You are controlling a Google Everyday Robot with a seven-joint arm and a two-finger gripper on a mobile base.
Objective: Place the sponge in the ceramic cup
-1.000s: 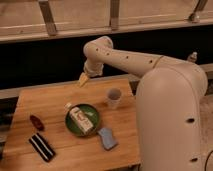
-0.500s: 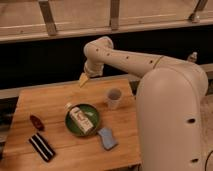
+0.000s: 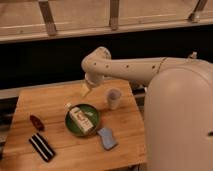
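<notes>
The light-blue sponge (image 3: 107,138) lies flat on the wooden table (image 3: 50,102), near its front edge and just right of the green plate. The pale ceramic cup (image 3: 114,98) stands upright toward the back right of the table, behind the sponge. My gripper (image 3: 86,90) hangs from the arm's bent wrist above the back middle of the table, left of the cup and well behind the sponge. It is open and holds nothing.
A dark green plate (image 3: 70,125) carries a small white bottle (image 3: 80,119) lying on its side. A dark red object (image 3: 37,122) and a black white-striped bar (image 3: 41,147) lie at the front left. My white body (image 3: 180,125) fills the right side.
</notes>
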